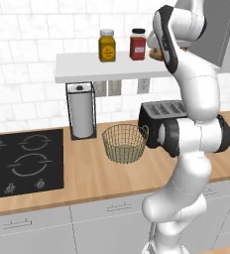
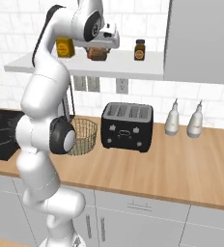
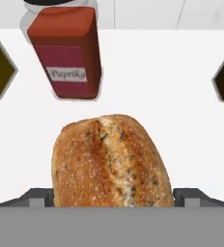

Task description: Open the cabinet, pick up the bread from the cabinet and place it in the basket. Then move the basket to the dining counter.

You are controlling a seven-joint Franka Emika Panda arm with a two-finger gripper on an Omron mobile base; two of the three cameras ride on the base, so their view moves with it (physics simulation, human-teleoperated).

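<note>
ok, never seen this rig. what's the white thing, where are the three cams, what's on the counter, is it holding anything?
It is a rendered kitchen. The white thing is a robot arm on a driving base. Two cameras sit behind it, left and right; the third looks along its tool, down at the white shelf. The bread sits between the tool's two fingers there, but whether they grip it cannot be told. Beside it stand a paprika jar and a yellow jar. On the wooden counter: wire basket, black toaster, paper towel roll, two white bottles.

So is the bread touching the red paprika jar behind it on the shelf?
Apart. The hand view shows a strip of bare white shelf between the bread and the paprika jar.
</note>
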